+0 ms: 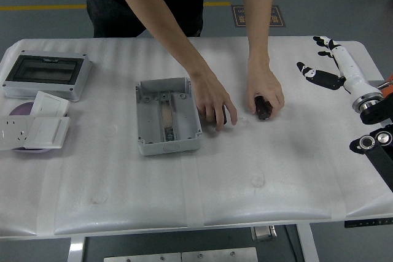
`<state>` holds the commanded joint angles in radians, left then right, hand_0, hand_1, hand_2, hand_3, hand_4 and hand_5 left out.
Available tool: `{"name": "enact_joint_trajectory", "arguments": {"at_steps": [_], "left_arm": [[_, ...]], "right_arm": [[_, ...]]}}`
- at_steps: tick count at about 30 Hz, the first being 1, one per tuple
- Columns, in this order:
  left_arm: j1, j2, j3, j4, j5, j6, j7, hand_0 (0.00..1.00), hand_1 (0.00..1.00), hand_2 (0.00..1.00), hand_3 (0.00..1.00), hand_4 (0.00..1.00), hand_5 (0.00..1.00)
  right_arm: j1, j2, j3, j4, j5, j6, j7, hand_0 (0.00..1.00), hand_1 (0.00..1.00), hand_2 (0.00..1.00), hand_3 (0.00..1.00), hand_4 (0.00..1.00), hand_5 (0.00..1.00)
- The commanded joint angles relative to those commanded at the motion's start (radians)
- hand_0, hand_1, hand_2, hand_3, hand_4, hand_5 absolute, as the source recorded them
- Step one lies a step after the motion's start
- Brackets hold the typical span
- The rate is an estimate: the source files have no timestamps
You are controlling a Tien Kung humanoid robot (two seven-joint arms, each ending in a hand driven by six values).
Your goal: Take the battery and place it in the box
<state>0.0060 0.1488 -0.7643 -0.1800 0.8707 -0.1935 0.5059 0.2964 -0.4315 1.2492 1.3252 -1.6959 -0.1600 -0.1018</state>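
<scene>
Dark cylindrical battery (263, 107) lies on the white padded bench (245, 176), under the fingers of a person's hand (265, 92) reaching from the far side. The person's other hand (213, 98) rests just right of the open grey plastic box (167, 116); it covers another dark cylindrical battery. Robot's right hand (325, 65), white and black, hovers at the right edge, fingers spread, holding nothing. Far left: a grey enclosure with a dark window (46, 73), white socket plates (34, 128).

Battery (263, 107) mostly hidden under person's hand (265, 90); other hand (212, 97) covers another battery.
</scene>
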Motion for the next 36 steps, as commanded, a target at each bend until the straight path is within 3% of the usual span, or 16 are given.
{"name": "enact_joint_trajectory", "arguments": {"at_steps": [4,10,19,28,36], "left_arm": [[0.002,-0.001,-0.016,0.000,0.016,-0.003,0.006,0.669,0.665,0.581,0.540,0.426,0.394],[0.001,-0.004,-0.019,0.000,0.019,-0.008,0.012,0.669,0.664,0.581,0.541,0.426,0.393],[-0.005,0.000,-0.016,0.000,0.019,-0.009,0.014,0.670,0.665,0.580,0.541,0.426,0.393],[-0.012,0.004,-0.004,0.000,0.010,-0.011,0.014,0.670,0.665,0.574,0.541,0.426,0.393],[-0.014,0.009,-0.003,0.000,0.010,-0.012,0.015,0.670,0.665,0.557,0.538,0.427,0.388]], "right_arm": [[0.005,0.000,-0.019,-0.010,-0.014,-0.002,-0.002,0.888,0.822,0.935,0.890,0.728,0.405],[0.063,-0.028,-0.139,-0.045,-0.008,-0.003,-0.004,0.883,0.821,0.937,0.887,0.727,0.413],[0.241,-0.081,-0.409,-0.112,-0.019,-0.009,-0.003,0.884,0.807,0.939,0.893,0.718,0.423],[0.421,-0.085,-0.723,-0.153,-0.008,0.009,-0.004,0.880,0.798,0.937,0.891,0.708,0.420],[0.506,-0.096,-0.945,-0.201,-0.006,0.035,-0.007,0.874,0.792,0.934,0.891,0.700,0.415]]}}
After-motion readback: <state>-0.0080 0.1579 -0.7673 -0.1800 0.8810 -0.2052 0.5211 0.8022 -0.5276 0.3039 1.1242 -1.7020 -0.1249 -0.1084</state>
